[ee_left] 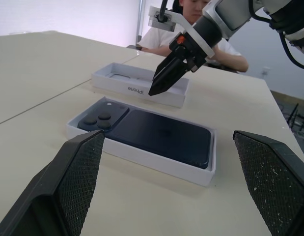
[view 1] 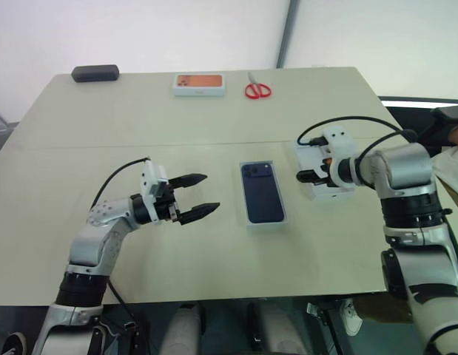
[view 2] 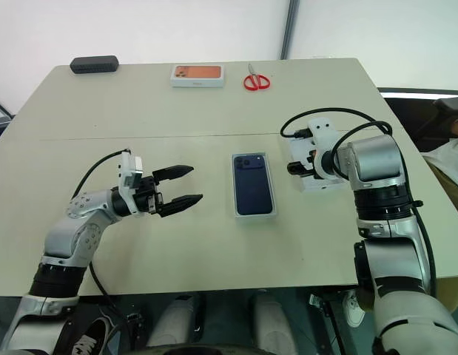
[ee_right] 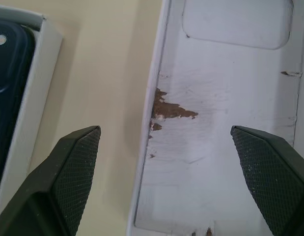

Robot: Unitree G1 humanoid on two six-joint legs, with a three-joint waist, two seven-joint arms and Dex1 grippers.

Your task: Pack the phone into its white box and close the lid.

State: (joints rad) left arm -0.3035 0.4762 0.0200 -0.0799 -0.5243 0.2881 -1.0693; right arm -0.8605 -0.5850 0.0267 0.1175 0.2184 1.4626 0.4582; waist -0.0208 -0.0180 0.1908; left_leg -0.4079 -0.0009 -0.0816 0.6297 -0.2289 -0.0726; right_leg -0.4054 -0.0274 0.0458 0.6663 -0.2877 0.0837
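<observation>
Phone seated camera-side up in white box, on table between the two grippers. Left gripper spread wide, holding nothing, hovering level just beside box, fingertips aimed at it. Right gripper also fully spread and empty, angled down over lid, one finger either side of lid's near wall in the wrist view. Lid upturned, white interior showing a brown scuff, just beside box on the right gripper's side. Contact with lid: cannot tell.
</observation>
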